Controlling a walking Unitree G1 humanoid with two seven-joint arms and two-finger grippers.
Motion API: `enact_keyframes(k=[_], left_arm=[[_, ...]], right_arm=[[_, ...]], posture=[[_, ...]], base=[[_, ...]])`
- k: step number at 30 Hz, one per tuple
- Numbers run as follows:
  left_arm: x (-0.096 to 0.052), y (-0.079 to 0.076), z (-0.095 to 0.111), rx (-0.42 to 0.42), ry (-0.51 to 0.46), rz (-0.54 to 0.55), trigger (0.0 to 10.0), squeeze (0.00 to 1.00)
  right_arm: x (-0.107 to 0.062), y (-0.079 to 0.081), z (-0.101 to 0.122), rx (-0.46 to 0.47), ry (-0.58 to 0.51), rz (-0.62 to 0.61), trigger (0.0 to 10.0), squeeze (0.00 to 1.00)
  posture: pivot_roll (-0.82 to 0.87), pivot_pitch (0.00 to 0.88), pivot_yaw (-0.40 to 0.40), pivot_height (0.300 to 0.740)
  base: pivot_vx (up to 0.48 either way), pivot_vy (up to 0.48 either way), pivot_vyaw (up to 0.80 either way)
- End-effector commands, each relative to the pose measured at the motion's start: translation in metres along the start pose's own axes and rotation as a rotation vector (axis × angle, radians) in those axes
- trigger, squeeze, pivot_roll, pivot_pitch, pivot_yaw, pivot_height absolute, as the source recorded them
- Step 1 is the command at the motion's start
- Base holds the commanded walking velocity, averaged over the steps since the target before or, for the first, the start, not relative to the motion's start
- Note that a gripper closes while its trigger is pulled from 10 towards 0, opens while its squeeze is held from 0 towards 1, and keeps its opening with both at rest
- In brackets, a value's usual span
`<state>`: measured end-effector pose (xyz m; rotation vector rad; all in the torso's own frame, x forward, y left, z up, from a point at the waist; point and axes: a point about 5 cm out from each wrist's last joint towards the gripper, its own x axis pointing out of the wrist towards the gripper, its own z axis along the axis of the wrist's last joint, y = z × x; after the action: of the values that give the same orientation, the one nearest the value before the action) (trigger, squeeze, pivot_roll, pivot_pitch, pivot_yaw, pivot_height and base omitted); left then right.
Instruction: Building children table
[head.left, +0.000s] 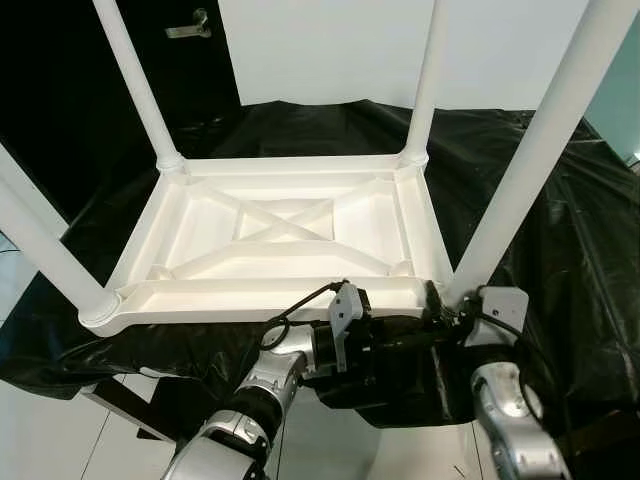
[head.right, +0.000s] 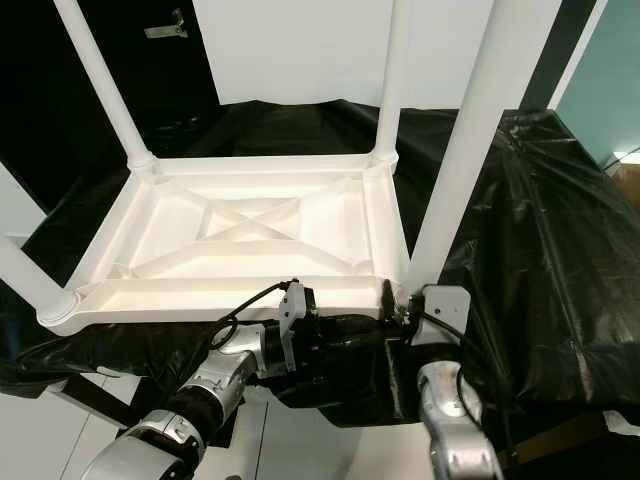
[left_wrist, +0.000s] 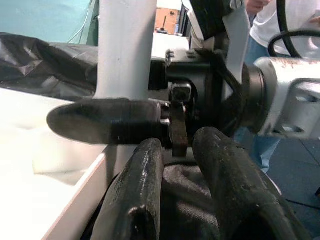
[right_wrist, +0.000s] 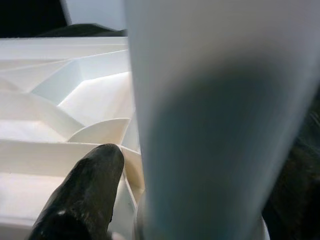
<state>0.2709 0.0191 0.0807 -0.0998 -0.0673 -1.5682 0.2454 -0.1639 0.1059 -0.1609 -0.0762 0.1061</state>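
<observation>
A white plastic children's table (head.left: 290, 235) lies upside down on a surface draped in black plastic sheeting (head.left: 560, 240), its ribbed underside facing up with an X-shaped brace in the middle. 4 white legs stand up from its corners: the far-left leg (head.left: 135, 80), the far-right leg (head.left: 428, 80), the near-left leg (head.left: 40, 245), which leans out toward the robot's left, and the near-right leg (head.left: 540, 150), which rises steeply toward the upper right. The right gripper (head.left: 448, 300) is at the base of the near-right leg, at the table's near-right corner; in the right wrist view that leg (right_wrist: 220, 120) looms very close, with 1 black finger (right_wrist: 85, 195) lying against the table's rim beside the leg socket. The second finger cannot be seen there, so it is not possible to tell how far the right gripper is parted or whether it truly grips the leg. The left gripper (head.left: 400, 335) reaches across low, just under the table's near edge, toward the right wrist. In the left wrist view its 2 fingers (left_wrist: 140, 200) sit close together with only a narrow gap, holding nothing, pointing at the right gripper's body and the same leg (left_wrist: 125, 50). A person's light shirt (left_wrist: 270, 25) shows in the background behind the right arm.
</observation>
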Motion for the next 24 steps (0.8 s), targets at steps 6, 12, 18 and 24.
enact_keyframes(k=[6, 12, 18, 24], left_arm=[[-0.001, 0.000, -0.001, 0.002, 0.014, -0.020, 10.0, 0.00], [-0.001, 0.000, -0.001, 0.004, 0.016, -0.021, 10.0, 0.00], [-0.003, 0.000, -0.002, 0.004, 0.016, -0.013, 10.0, 0.00], [-0.005, 0.000, -0.002, 0.003, 0.017, -0.008, 10.0, 0.00]], right_arm=[[0.007, -0.013, 0.016, -0.054, -0.031, 0.315, 10.0, 0.00], [0.005, -0.024, 0.016, -0.086, 0.015, 0.485, 6.4, 0.00], [-0.002, -0.037, 0.007, -0.119, 0.104, 0.624, 0.0, 0.00], [0.000, -0.045, 0.006, -0.114, 0.123, 0.637, 0.0, 0.00]], posture=[[-0.15, 0.000, 0.033, 0.740], [-0.14, 0.000, 0.030, 0.740], [-0.13, 0.000, 0.028, 0.740], [-0.12, 0.000, 0.029, 0.740]], base=[[0.000, 0.000, 0.00], [0.000, 0.000, 0.00], [0.000, 0.000, 0.00], [0.000, 0.000, 0.00]])
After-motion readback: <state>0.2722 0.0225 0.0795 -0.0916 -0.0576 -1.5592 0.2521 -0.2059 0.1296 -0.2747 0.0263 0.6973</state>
